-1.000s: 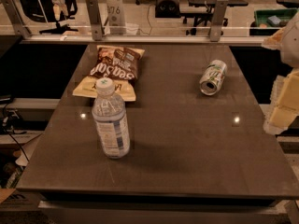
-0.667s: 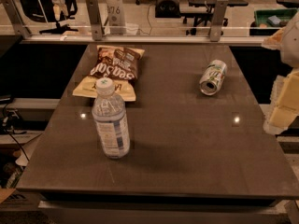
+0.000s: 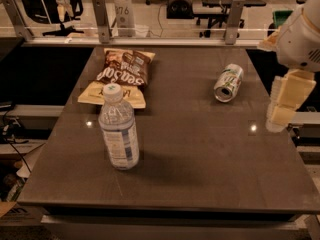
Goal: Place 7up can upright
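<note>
Gripper [image 3: 283, 104]: hanging off right edge of table [image 3: 200, 159]; open and empty
7up can [image 3: 228, 82]: lying on its side near far right corner
Change: gripper moved slightly; can unmoved

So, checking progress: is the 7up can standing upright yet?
No, the 7up can lies on its side on the table, with the claw hanging apart from it by the right edge.

Gripper [image 3: 280, 115] nearer the table's [image 3: 200, 179] right edge
</note>
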`<move>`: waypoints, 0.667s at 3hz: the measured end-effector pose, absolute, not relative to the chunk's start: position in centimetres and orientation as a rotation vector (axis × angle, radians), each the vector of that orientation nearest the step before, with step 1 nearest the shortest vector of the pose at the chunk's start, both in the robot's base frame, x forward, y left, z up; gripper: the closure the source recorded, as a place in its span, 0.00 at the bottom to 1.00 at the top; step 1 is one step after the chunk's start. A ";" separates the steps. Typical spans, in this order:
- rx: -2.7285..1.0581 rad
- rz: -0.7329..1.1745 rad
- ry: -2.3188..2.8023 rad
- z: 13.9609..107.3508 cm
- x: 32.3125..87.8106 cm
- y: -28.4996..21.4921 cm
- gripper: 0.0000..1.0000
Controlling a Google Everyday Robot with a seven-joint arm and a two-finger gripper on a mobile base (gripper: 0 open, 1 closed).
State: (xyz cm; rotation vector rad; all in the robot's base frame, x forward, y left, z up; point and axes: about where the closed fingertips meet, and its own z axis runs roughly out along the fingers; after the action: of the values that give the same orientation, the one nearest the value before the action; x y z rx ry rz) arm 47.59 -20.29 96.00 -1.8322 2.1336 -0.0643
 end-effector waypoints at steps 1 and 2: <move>-1.928 -0.072 2.025 94.5 50.6 -19.5 0.00; -2.018 -0.085 1.887 93.7 53.7 -19.2 0.00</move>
State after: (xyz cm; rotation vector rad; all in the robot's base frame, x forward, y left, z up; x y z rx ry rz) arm 53.66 -19.21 93.68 -2.0183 1.8869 -0.0850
